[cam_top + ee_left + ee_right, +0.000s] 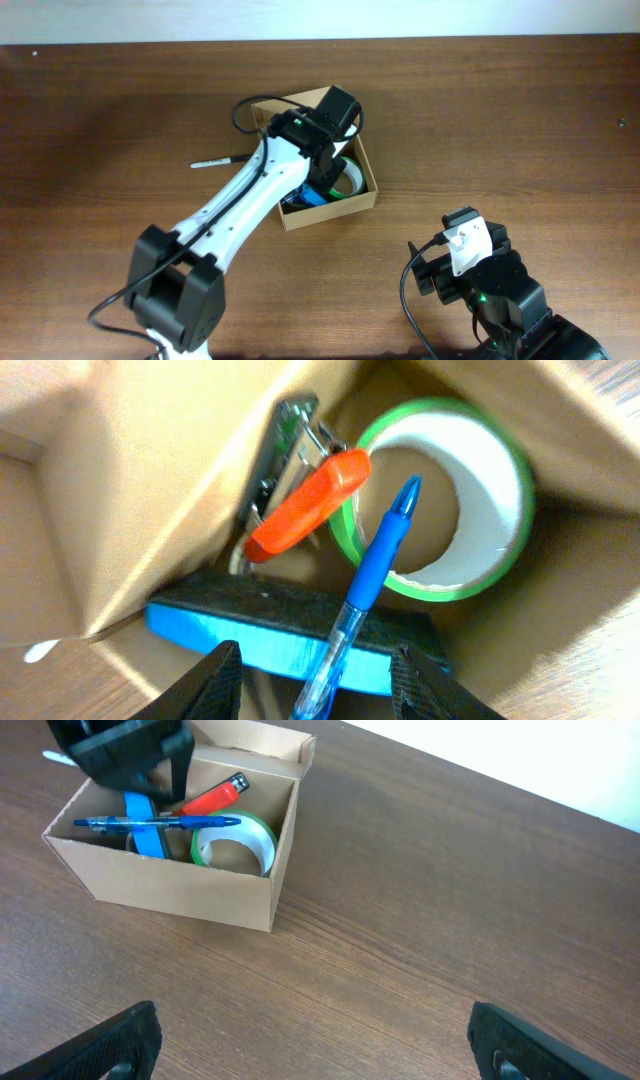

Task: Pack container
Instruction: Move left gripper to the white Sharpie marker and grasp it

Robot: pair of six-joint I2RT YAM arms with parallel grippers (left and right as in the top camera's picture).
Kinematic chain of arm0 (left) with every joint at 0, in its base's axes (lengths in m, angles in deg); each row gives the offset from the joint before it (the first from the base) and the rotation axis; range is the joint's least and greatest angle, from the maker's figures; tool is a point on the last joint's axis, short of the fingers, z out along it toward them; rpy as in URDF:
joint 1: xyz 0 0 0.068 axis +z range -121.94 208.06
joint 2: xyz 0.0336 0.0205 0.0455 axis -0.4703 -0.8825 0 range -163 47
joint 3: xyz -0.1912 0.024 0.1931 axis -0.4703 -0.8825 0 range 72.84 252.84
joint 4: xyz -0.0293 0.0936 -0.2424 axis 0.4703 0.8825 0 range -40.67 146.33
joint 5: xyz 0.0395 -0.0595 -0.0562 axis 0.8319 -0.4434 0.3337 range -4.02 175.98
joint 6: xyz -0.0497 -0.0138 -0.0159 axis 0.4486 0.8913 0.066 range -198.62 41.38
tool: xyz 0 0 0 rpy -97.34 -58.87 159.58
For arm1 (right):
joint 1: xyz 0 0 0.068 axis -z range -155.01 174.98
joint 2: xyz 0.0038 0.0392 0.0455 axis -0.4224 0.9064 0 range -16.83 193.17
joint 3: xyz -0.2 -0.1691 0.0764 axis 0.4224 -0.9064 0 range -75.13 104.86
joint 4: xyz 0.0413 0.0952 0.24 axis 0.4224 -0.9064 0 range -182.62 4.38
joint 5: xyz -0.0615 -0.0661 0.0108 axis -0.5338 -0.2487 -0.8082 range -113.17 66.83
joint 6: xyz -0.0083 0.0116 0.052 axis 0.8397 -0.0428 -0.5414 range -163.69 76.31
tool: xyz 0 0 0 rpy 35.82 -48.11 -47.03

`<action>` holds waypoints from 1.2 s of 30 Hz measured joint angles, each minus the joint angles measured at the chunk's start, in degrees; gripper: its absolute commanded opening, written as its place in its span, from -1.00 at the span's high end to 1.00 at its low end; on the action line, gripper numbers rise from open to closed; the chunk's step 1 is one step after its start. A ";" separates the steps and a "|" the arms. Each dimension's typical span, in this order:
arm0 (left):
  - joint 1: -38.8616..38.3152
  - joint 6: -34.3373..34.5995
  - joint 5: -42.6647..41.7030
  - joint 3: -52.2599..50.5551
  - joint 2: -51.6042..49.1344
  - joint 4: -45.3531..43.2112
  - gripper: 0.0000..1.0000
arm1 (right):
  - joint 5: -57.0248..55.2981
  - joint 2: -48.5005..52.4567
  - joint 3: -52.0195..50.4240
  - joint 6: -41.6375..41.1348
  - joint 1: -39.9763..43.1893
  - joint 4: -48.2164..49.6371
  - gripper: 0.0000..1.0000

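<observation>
The container, a tan cardboard box point(335, 214), stands at mid-table with its flap lid point(268, 740) open at the back. Inside lie a green tape roll point(495, 460), an orange-handled metal tool point(305, 505), a blue block with a black top point(250, 640) and a blue pen point(380, 550). My left gripper point(320, 685) is part open above the box; the pen lies between its fingers without touching them. My right gripper point(320, 1040) is open and empty over bare table, right of and nearer than the box point(180, 890).
A white pen point(212, 160) with a black cap lies on the wooden table just left of the box. The left arm point(240, 205) reaches over the box from the front left. The right arm point(470, 262) sits at the front right.
</observation>
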 measured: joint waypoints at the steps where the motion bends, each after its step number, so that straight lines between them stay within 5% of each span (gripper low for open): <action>1: 0.00 0.15 0.00 0.24 0.87 0.00 0.03 | 0.00 0.00 0.00 -0.04 0.00 0.00 -0.98; 7: 1.66 7.06 0.68 0.70 5.64 -0.02 -0.33 | 0.00 0.00 0.00 -0.04 0.00 0.00 -0.98; 12: 10.10 25.18 1.60 0.96 7.87 0.92 -0.62 | 0.00 0.00 0.00 0.00 0.00 0.00 -0.98; 20: 24.70 57.00 2.51 0.98 7.85 3.37 -0.74 | 0.00 0.00 0.00 -0.02 0.00 0.00 -0.98; 26: 28.00 75.12 2.60 1.27 4.59 4.17 -0.74 | 0.00 0.00 0.00 -0.04 0.00 0.00 -0.98; 28: 28.74 81.99 2.21 1.31 1.84 5.46 -1.00 | 0.00 0.00 0.00 -0.02 0.00 0.00 -0.98; 36: 33.31 91.41 -2.45 1.31 -7.02 2.21 -1.00 | 0.00 0.00 0.00 -0.02 0.00 0.00 -0.98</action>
